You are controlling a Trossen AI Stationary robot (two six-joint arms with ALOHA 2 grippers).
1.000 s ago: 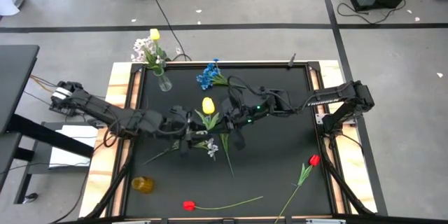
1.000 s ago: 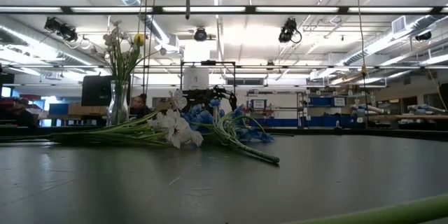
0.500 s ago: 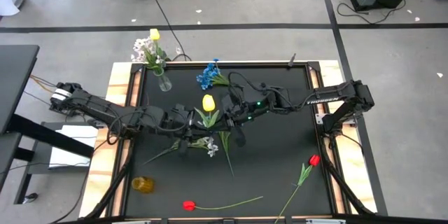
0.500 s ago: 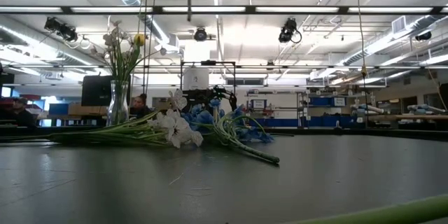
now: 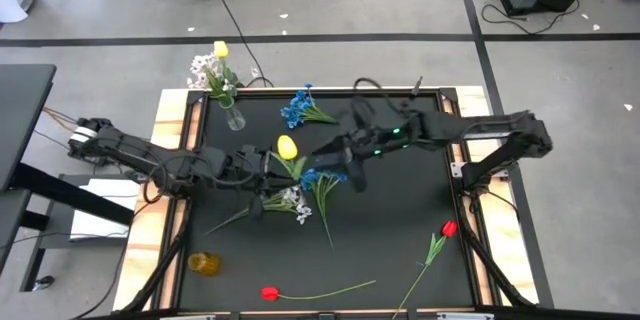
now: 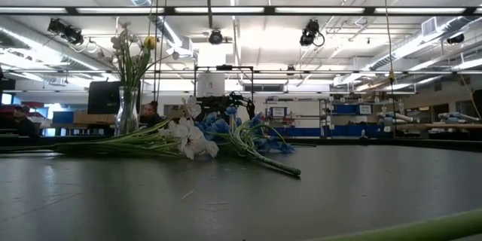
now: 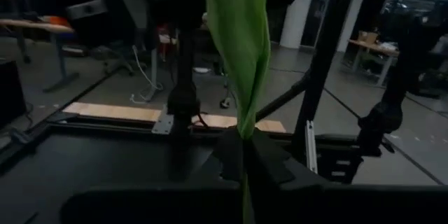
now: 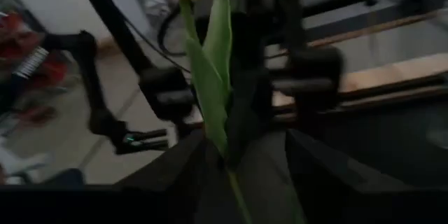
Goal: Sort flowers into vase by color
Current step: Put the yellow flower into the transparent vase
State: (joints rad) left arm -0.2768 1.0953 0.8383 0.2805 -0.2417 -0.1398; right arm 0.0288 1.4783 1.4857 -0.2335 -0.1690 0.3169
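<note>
A yellow tulip (image 5: pixel 287 146) with a long green leaf (image 7: pixel 241 35) is up over the middle of the table. My left gripper (image 5: pixel 268 166) is shut on it below the blossom. My right gripper (image 5: pixel 340 165) stands open just right of it; in the right wrist view the tulip's stalk (image 8: pixel 236 192) runs between the spread fingers (image 8: pixel 196 168). A glass vase (image 5: pixel 233 116) at the far left holds white blossoms and another yellow tulip (image 5: pixel 221 49). Blue flowers (image 5: pixel 297 108) lie near the far edge. A blue and white bunch (image 5: pixel 300 198) lies on the mat by the grippers. My left gripper pinches the tulip between its two fingers where the green leaf meets the stalk (image 7: pixel 244 134), below the blossom. It comes level from the table's left. The leaf and blossom stand out beyond the fingertips, off the mat.
Two red tulips (image 5: pixel 268 293) (image 5: pixel 448 228) lie near the front edge, with an amber object (image 5: pixel 203 262) at the front left. The black mat has a wooden frame (image 5: pixel 170 150). In the low view the vase (image 6: pixel 126 117) and the lying bunch (image 6: pixel 192 139) show.
My right gripper has opened, let go of the yellow tulip and drawn back toward the table's right and far side. My left gripper has shut on the tulip. The blossom has shifted a little toward the left.
</note>
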